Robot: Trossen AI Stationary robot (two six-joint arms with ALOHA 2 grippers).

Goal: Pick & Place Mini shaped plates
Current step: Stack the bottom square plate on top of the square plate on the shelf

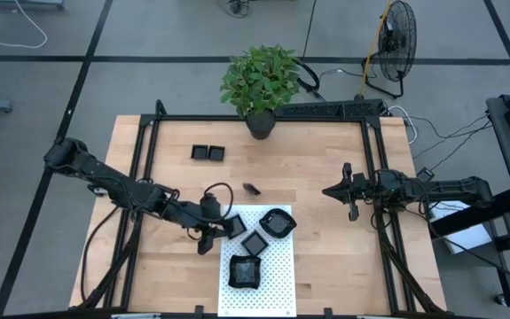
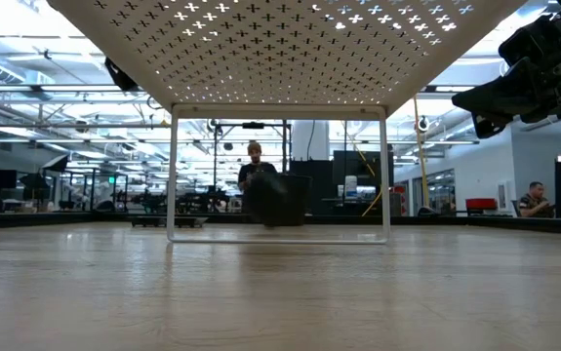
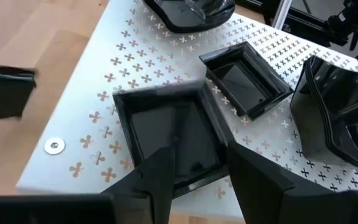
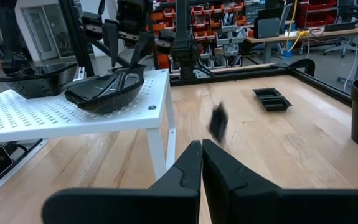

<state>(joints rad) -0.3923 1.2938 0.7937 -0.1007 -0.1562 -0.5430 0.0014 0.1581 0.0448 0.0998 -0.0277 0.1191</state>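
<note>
The left gripper (image 3: 198,177) gripped the near rim of a square plate (image 3: 169,137) at the white mat's (image 1: 277,283) corner, 1 finger inside the dish and 1 outside. The right gripper (image 1: 329,191), its fingers pressed together and empty, hung above bare table (image 1: 325,257) well to the mat's right.

The mat stood raised on legs over the wooden table. On it lay 4 black plates: a large angular one (image 1: 245,270) near the front edge, a rounded one (image 1: 277,222) at the far side, a smaller square one (image 1: 254,242) between them, and the gripped one. A pair of plates (image 1: 207,153) sat on the table near a potted plant (image 1: 259,84), with 1 small dark piece (image 1: 253,189) tumbling on edge apart from them.
</note>
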